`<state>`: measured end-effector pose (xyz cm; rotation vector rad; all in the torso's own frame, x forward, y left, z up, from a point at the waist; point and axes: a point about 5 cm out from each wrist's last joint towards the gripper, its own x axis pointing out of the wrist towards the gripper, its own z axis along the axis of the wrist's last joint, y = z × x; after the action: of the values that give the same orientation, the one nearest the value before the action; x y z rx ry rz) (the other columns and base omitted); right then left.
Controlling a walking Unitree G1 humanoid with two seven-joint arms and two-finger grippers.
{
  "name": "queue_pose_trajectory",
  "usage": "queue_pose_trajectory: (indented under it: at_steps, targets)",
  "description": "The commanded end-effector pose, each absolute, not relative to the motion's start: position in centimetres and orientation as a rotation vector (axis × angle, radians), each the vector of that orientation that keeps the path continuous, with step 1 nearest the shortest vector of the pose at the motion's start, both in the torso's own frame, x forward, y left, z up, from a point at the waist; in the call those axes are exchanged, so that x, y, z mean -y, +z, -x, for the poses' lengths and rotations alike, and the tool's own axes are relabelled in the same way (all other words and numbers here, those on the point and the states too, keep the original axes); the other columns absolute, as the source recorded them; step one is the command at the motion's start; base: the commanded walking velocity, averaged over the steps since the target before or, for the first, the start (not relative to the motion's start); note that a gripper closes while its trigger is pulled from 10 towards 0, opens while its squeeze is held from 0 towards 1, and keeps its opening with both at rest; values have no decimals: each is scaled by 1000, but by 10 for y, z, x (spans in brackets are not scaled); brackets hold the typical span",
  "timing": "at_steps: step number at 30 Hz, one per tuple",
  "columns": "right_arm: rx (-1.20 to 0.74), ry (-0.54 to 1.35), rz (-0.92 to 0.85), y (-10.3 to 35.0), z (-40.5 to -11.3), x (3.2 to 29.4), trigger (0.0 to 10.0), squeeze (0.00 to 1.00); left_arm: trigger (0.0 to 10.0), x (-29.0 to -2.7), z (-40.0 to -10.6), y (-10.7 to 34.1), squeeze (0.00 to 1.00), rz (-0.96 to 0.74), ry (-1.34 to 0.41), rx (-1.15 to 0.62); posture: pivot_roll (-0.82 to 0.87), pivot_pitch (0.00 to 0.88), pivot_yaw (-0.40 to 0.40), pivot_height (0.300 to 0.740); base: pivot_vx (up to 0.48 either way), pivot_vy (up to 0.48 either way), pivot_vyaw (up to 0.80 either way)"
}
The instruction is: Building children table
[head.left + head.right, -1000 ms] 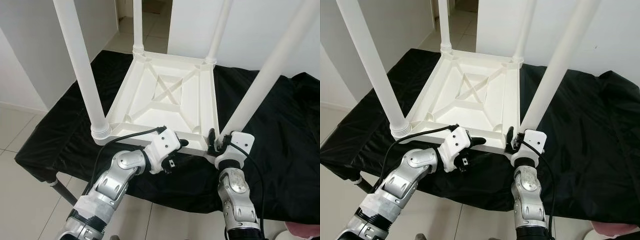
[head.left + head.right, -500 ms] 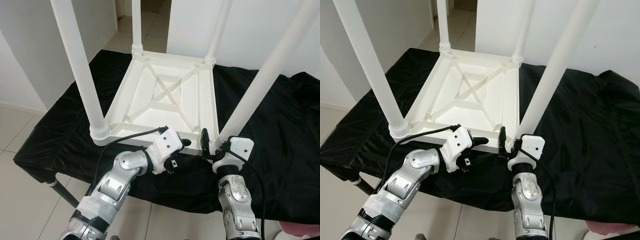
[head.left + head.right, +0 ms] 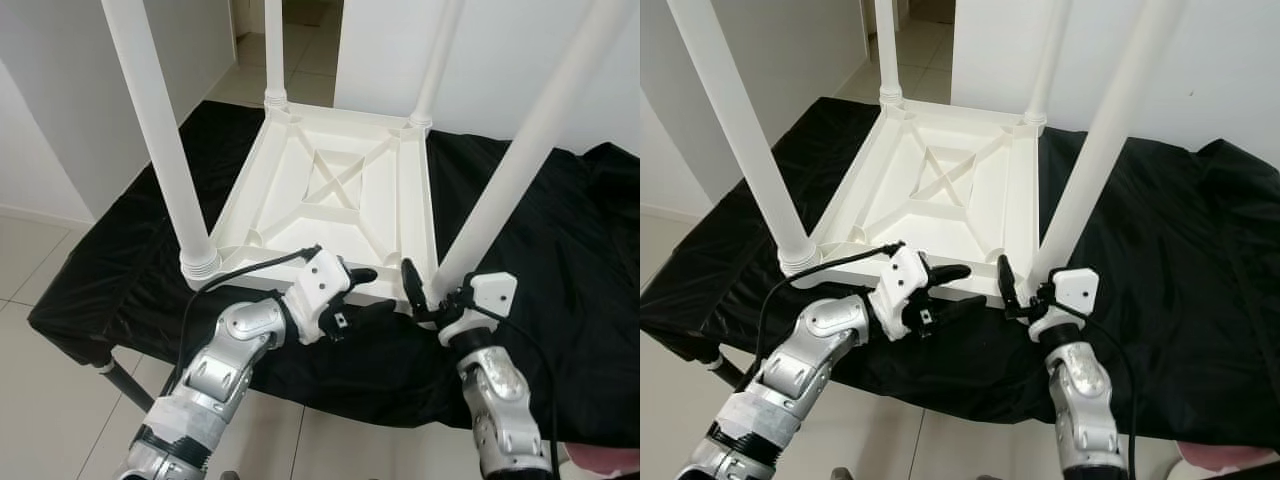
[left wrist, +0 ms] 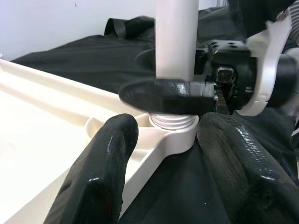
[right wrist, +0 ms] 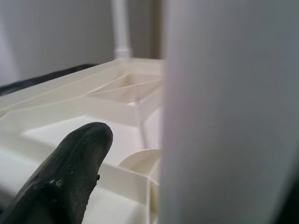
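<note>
A white plastic children's table [image 3: 340, 190] lies upside down on a black cloth, its four legs pointing up. My left gripper [image 3: 958, 290] is open at the table's near rim; its fingertips [image 4: 103, 172] point at the ribbed collar [image 4: 173, 122] of the near right leg [image 3: 510, 180]. My right gripper [image 3: 430, 292] is open at that leg's base. One of its fingers [image 5: 70, 172] stands left of the leg with a gap between them, and the other is hidden behind the leg [image 5: 229, 112].
The black cloth [image 3: 560, 250] covers a low bench whose front edge runs just under my wrists. The near left leg [image 3: 160, 140] rises beside my left arm. Tiled floor [image 3: 40, 260], white walls and a doorway lie around; something pink [image 3: 600, 465] sits at the lower right.
My right gripper has opened, one finger swinging left off the leg base, and its forearm has shifted right. My left gripper's fingers have spread apart at the rim.
</note>
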<state>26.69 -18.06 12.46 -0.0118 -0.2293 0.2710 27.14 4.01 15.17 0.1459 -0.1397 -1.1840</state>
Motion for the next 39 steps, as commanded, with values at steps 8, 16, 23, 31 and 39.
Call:
queue_pose_trajectory:
  at_steps: [8,16,23,31,39]
  targets:
    - [164,449,79,128,-286,197,1882,0,10000,-34,-264,152,0,-161,-1298,137,-70,0,-14,740,0,0,0]
    - [136,505,71,124,-283,205,0,0,10000,-37,-265,155,0,-156,-1281,136,-64,0,-21,740,0,0,0]
    - [131,463,32,124,-283,205,10000,0,10000,-36,-265,155,0,-146,-1280,131,-71,0,-17,740,0,0,0]
    - [121,278,-12,124,-278,198,10000,0,10000,-35,-264,154,0,-133,-1286,120,-79,0,-10,740,0,0,0]
    - [115,-148,-39,122,-264,177,10000,0,10000,-34,-263,154,0,-124,-1288,111,-79,0,-13,740,0,0,0]
